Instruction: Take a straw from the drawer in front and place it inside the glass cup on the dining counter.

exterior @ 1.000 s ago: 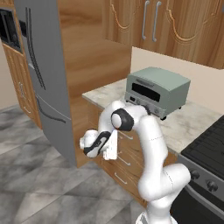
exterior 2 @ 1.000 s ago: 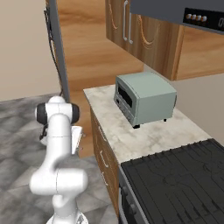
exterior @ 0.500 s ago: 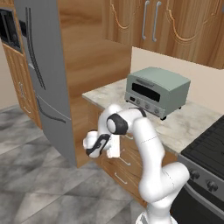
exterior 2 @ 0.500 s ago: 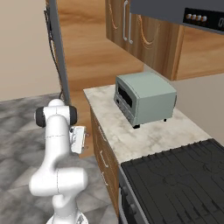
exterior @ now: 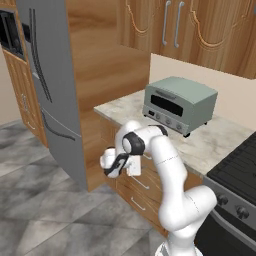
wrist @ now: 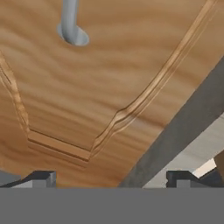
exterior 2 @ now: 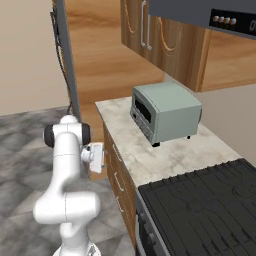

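- End effector fingers apart, empty — close against the drawer front.
- Silver handle end just beyond the fingertips.

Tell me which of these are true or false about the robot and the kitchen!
1. The gripper is open. True.
2. The gripper faces a wooden drawer front. True.
3. The toaster oven sits on the floor. False: it stands on the marbled counter.
4. The gripper is holding a straw. False: nothing lies between its fingers.
5. A silver handle shows on the drawer front. True.
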